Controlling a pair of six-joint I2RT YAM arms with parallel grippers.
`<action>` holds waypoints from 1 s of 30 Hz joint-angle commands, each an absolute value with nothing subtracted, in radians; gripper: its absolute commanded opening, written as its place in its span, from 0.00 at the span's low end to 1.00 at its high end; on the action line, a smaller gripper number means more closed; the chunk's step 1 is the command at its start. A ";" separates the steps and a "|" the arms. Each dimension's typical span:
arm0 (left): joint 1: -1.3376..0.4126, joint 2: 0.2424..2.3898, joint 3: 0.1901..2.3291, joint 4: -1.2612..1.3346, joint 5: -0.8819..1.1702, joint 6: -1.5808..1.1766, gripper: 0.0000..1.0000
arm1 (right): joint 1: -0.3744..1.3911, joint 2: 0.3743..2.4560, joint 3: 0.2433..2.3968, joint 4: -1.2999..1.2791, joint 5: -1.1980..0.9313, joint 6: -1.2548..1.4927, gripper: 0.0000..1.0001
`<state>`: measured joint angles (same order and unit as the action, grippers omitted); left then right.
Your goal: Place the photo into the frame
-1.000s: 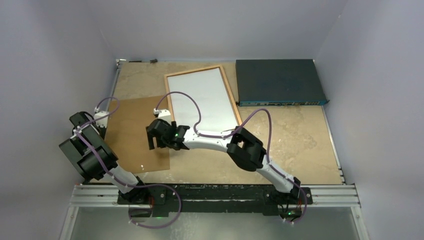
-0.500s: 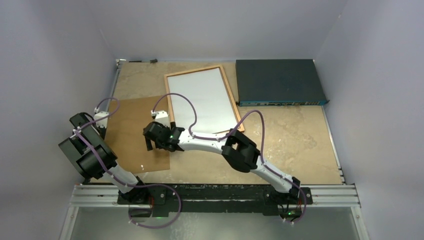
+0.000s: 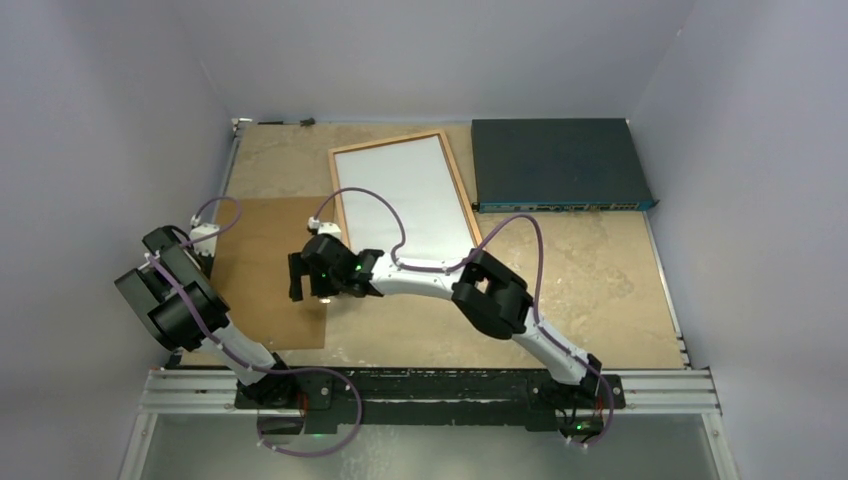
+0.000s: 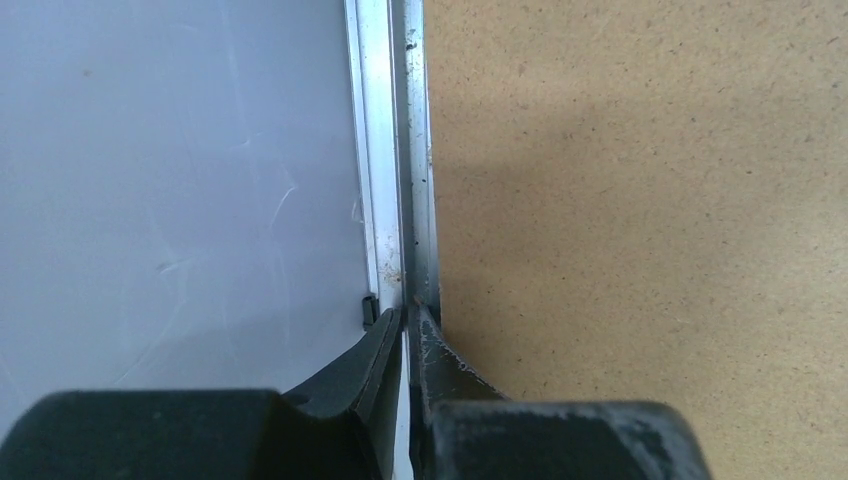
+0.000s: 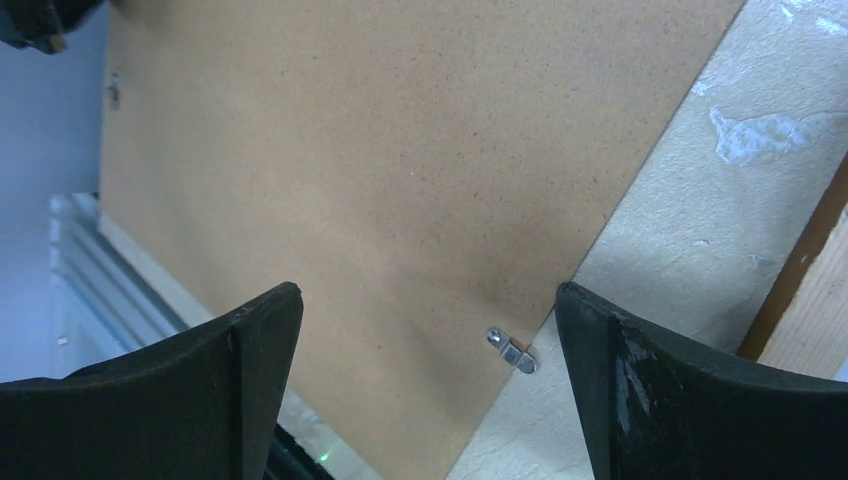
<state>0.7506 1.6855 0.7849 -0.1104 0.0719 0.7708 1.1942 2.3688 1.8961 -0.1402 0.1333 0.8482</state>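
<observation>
The orange-brown frame (image 3: 458,178) lies flat at the back middle of the table, and its corner shows in the right wrist view (image 5: 800,265). Inside it lies the photo (image 3: 400,195), white side up, its print hidden. The brown backing board (image 3: 262,270) (image 5: 380,170) (image 4: 640,230) lies left of the frame. My right gripper (image 3: 306,286) (image 5: 428,300) hangs open over the board's right edge, straddling a small metal tab (image 5: 510,352). My left gripper (image 3: 203,258) (image 4: 408,312) is shut, with its tips at the board's left edge by the side rail (image 4: 385,150).
A dark blue flat box (image 3: 560,165) sits at the back right, next to the frame. Grey walls close in the table on three sides. An aluminium rail (image 3: 430,392) with the arm bases runs along the near edge.
The backing board has slid left and turned slightly, its near right corner moving left. My right gripper moved left over it and its jaws spread wider. The left arm shifted a little.
</observation>
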 commanded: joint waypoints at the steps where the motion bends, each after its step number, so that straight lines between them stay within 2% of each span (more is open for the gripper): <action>1: 0.723 1.726 0.748 -0.210 0.185 0.754 0.04 | 1.182 2.313 1.845 0.100 -0.092 0.946 0.99; 14: 0.729 1.664 0.727 -0.293 0.221 0.795 0.01 | 1.165 2.278 1.803 0.414 -0.272 1.066 0.99; 30: 0.753 1.617 0.727 -0.399 0.295 0.819 0.00 | 1.165 2.256 1.812 0.529 -0.306 1.128 0.99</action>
